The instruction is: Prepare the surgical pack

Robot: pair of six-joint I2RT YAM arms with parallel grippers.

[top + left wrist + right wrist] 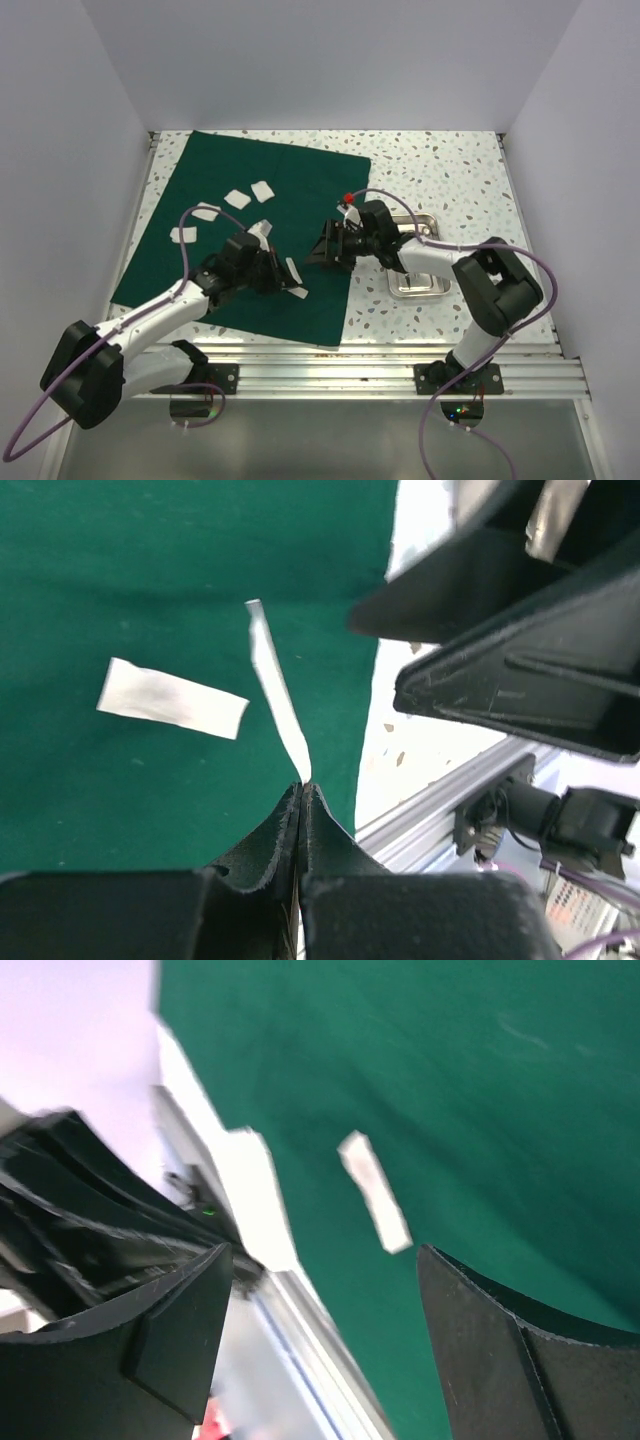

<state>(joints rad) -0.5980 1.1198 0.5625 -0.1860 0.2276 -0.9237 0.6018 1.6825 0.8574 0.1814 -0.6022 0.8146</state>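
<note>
The dark green drape (230,200) lies spread flat on the table. Several white gauze squares (262,190) lie scattered on it. My left gripper (278,270) is over the drape's near right part, shut on one edge of a white gauze piece (280,695) that sticks out past its fingertips (302,785). Another gauze piece (172,698) lies flat beside it. My right gripper (318,255) is open and empty, close to the left one, above the drape's right edge. In the right wrist view (325,1260) a gauze piece (375,1192) shows between the fingers. No scissors show.
A small steel tray (432,282) sits on the speckled table right of the drape, partly under my right arm. An aluminium rail (380,360) runs along the near edge. White walls close in the sides and back.
</note>
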